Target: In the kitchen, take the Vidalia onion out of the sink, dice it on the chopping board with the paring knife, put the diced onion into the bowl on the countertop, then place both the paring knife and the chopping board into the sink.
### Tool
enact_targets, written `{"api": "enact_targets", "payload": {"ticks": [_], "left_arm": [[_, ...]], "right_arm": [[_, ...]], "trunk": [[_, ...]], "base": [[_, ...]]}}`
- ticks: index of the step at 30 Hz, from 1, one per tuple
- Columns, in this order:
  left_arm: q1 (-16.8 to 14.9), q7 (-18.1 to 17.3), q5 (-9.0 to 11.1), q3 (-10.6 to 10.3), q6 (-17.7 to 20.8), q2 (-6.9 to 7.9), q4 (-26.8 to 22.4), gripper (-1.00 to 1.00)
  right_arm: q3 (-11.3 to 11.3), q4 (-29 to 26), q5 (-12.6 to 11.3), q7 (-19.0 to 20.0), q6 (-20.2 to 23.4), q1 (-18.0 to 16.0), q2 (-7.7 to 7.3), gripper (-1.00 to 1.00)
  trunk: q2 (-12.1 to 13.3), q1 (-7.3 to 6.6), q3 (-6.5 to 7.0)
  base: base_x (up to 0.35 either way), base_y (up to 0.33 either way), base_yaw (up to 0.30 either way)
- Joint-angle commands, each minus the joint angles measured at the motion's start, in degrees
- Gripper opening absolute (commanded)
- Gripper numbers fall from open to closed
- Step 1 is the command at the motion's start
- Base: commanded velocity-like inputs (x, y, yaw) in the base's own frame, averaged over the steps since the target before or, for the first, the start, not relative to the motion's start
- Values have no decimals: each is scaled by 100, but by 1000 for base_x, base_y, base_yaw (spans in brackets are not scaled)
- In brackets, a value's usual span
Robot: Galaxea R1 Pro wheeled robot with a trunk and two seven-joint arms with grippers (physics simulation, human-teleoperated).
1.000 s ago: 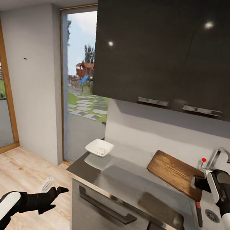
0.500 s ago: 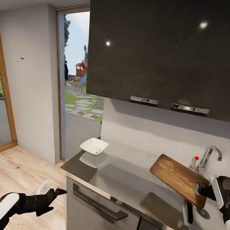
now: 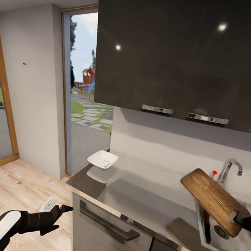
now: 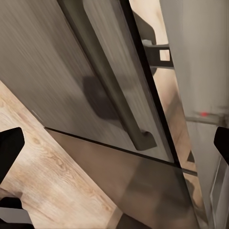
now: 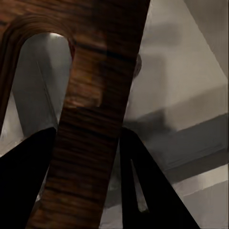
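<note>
Since half a second ago, the chopping board (image 3: 214, 199) has been carried toward the right end of the countertop (image 3: 140, 195) and is now held tilted over the sink (image 3: 225, 243), with one end up in the air. The camera has not moved in that time, and the left arm has stayed low by the floor.

The chopping board is gripped at its handle end by the right gripper (image 3: 243, 218), which is seen at the right edge of the head view. In the right wrist view, the brown wood (image 5: 95, 119) is pinched between the two dark fingers (image 5: 148, 191), next to the oblong handle slot.

The paring knife (image 3: 206, 225) is seen lying in the sink, along its left wall, partly hidden under the board. The round dark drain (image 3: 221, 232) is seen just beside it. The chrome tap (image 3: 229, 169) with its red knob (image 3: 214, 172) stands at the back edge of the sink.

The bowl (image 3: 102, 159) sits at the far left corner of the countertop, well apart from the sink, with small white diced onion (image 3: 104, 163) inside it.

The left gripper (image 3: 59, 212) is held in front of the grey cabinet front, near its long dark bar handle (image 3: 108, 225). Its fingers (image 4: 10, 145) are spread wide apart and nothing is held between them.
</note>
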Motion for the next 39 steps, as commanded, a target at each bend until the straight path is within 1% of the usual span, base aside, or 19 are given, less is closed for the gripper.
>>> {"api": "enact_targets", "payload": {"ticks": [1, 3, 5, 7, 10, 13, 15, 17, 20, 21, 24, 26, 27, 28, 30, 31, 34, 37, 39], "left_arm": [[-2, 51, 59, -8, 2, 3, -3, 100], [-2, 50, 59, -11, 3, 5, -3, 100], [-2, 50, 59, -12, 3, 3, -3, 100], [-2, 49, 58, -9, 3, 3, -3, 100], [-2, 49, 59, 15, 3, 3, -3, 100], [-2, 54, 53, 78, 3, 3, -3, 100], [-2, 56, 52, 89, 3, 2, -3, 100], [-2, 57, 51, 96, 3, 2, -3, 100], [-2, 58, 51, 99, 3, 2, -3, 100], [-2, 61, 50, 100, 3, 1, -3, 100], [-2, 61, 50, 101, 3, -1, -3, 100], [-2, 59, 50, 101, 3, -3, -3, 100], [-2, 59, 50, 101, 3, -2, -3, 100], [-2, 58, 50, 101, 3, 0, -3, 100], [-2, 58, 50, 101, 3, 1, -3, 100], [-2, 55, 50, 101, 3, 2, -3, 100], [-2, 57, 50, 101, 3, -1, -3, 100], [-2, 52, 53, 101, 3, -1, -5, 100], [-2, 52, 54, 101, 3, -4, -9, 100]], "right_arm": [[-126, 45, -79, 161, 17, 101, -3, -100], [-243, 59, -80, 623, 17, 374, -12, -100], [-316, 16, -71, 916, 17, 522, -23, -100], [-349, -10, -74, 1017, 17, 573, -54, -100], [-380, -37, -93, 1104, 17, 612, -214, -100], [-400, -54, -105, 1130, 17, 622, -291, -100], [-444, -140, -113, 1136, 17, 623, -305, -100], [-577, -292, -124, 1178, 17, 625, -309, -100], [-661, -469, -134, 1228, 17, 625, -269, -100], [-674, -732, -129, 1242, 17, 640, -223, -100], [-666, -973, -104, 1224, 17, 677, -179, -100], [-649, -1272, 41, 941, 17, 721, 126, -100], [-649, -1391, 88, 845, 17, 758, 207, -100], [-650, -1847, 222, 617, 17, 988, 379, -100], [-671, -2282, 268, 504, 17, 1346, 449, -100], [-679, -2460, 312, 462, 17, 1531, 443, -100], [-610, -2710, 363, 422, 17, 1810, 190, -100], [-606, -2806, 353, 418, 17, 1880, 110, -100], [-631, -2884, 359, 389, 17, 1867, 131, -100]], "trunk": [[-5, 3, -2], [-5, 3, -2], [-5, 3, -2], [-5, 3, -2], [-5, 3, -2], [-5, 3, -2], [-5, 3, -2], [-5, 3, -2], [-5, 3, -2], [-5, 3, -2], [-5, 3, -2], [-5, 3, -2], [-5, 3, -2], [-5, 3, -2], [-5, 3, -2], [-5, 3, -2], [-5, 3, -2], [-5, 3, -2], [-5, 3, -2]], "base": [[0, 0, 0], [0, 0, 0], [0, 0, 0], [0, 0, 19], [-94, -106, 46], [-184, -220, 13], [-203, -246, 5], [-210, -256, 2], [-214, -260, 1], [-215, -262, 0], [-216, -262, 0], [-216, -262, 0], [-217, -262, 0], [-217, -261, 0], [-218, -257, 0], [-219, -245, 0], [-219, -223, 0], [-219, -205, 0], [-163, -139, 0]]}}
